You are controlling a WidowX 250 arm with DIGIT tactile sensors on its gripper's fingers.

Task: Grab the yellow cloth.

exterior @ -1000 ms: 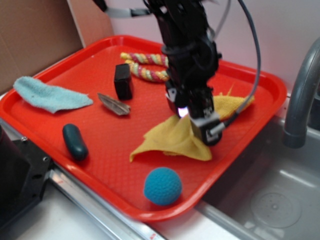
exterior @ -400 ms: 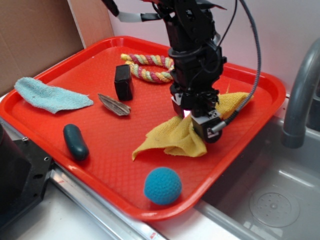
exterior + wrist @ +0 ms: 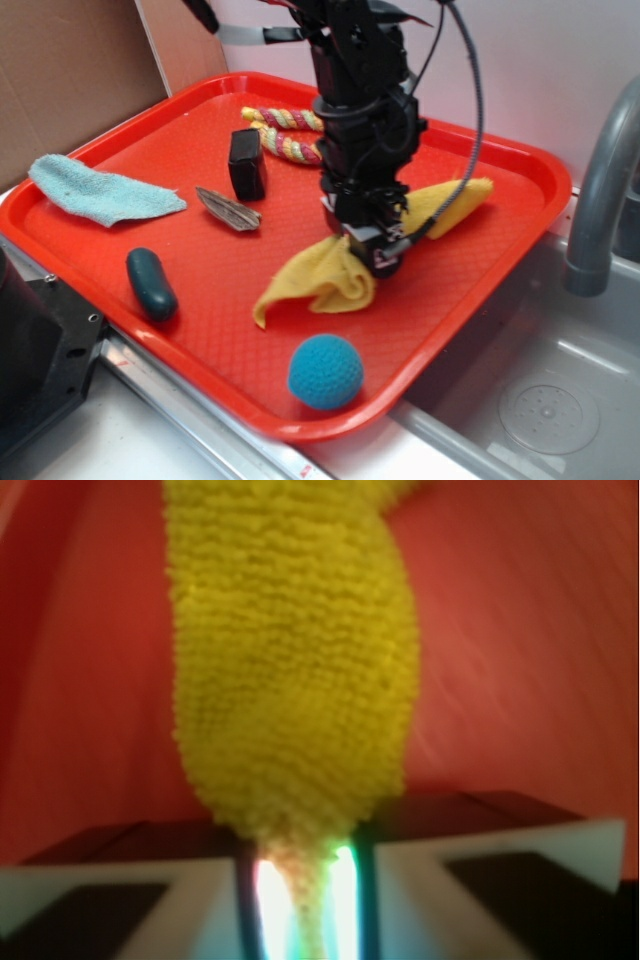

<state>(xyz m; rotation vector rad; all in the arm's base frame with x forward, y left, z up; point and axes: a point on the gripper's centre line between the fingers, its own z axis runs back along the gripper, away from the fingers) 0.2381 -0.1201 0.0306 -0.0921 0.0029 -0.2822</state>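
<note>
Red tray (image 3: 480, 260) beside a steel sink (image 3: 540, 400) carries everything. At mid-tray the gripper (image 3: 377, 252) is clamped on the yellow cloth (image 3: 320, 280), a fold squeezed between its fingers (image 3: 200, 900). Bare tray lies left of it; the blue ball (image 3: 325, 371) sits near the front rim. Since a second ago the cloth has bunched up and shifted left. The arm hangs upright.
</note>
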